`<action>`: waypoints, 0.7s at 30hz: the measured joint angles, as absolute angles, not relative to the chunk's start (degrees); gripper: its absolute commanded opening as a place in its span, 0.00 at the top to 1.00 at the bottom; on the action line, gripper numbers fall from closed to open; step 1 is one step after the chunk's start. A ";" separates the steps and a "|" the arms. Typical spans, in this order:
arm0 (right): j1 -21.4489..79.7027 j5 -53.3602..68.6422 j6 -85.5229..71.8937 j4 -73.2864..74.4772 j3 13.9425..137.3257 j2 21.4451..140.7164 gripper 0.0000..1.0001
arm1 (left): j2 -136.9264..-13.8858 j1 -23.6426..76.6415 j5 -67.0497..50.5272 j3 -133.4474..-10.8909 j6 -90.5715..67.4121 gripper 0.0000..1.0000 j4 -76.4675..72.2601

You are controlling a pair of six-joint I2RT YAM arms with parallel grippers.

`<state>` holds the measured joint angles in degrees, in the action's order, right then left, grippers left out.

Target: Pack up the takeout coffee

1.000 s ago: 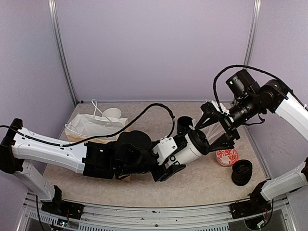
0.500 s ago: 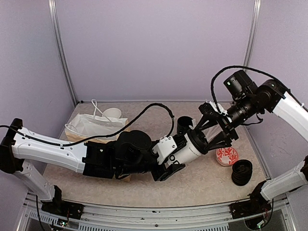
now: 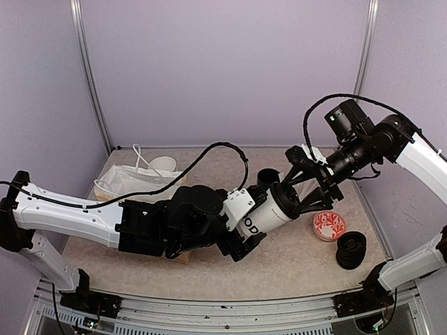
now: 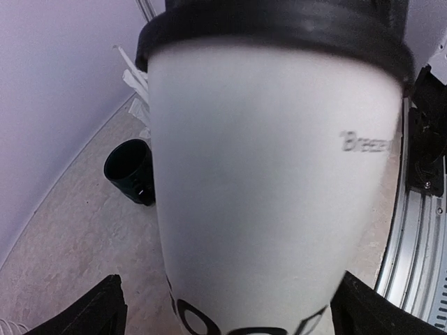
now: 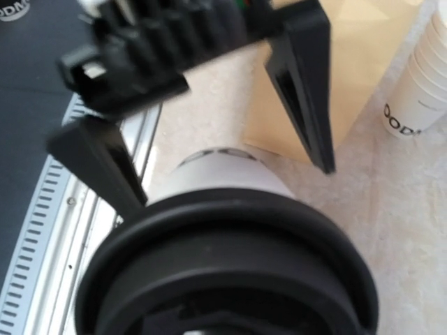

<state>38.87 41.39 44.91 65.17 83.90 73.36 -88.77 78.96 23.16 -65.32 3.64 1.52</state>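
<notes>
A takeout coffee point(image 3: 271, 209), a white paper cup with black lettering and a black lid point(image 3: 289, 198), hangs tilted above the table middle. My left gripper point(image 3: 246, 222) is open around the cup's lower body; the left wrist view shows the cup point(image 4: 272, 174) between the spread fingers point(image 4: 94, 310), with a gap on the left side. My right gripper point(image 3: 302, 192) comes from the right, shut on the lid end. In the right wrist view the lid point(image 5: 223, 272) fills the foreground and hides my own fingers; the left gripper's fingers point(image 5: 304, 91) flank the cup beyond it.
A black cup point(image 3: 267, 178) stands just behind the held cup. A red-patterned dish point(image 3: 328, 225) and a stack of black lids point(image 3: 351, 249) lie at the right. A brown paper bag with a white inside point(image 3: 136, 183) sits at the left. Stacked white cups point(image 5: 419, 77) stand by the bag point(image 5: 363, 56).
My left gripper's jaws have opened off the cup and that arm has drawn back a little to the left. The right gripper has closed in on the lid end.
</notes>
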 measured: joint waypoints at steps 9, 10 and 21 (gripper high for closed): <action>37.47 40.14 43.46 65.45 86.76 73.82 0.48 | -84.73 91.35 40.10 -93.12 2.00 0.11 26.26; 37.43 40.14 43.38 65.47 87.11 74.22 0.48 | -83.40 91.37 42.15 -97.84 1.06 0.15 29.45; 37.32 40.77 43.18 65.93 89.56 76.93 0.47 | -52.80 56.93 44.40 -92.99 -10.59 0.19 48.03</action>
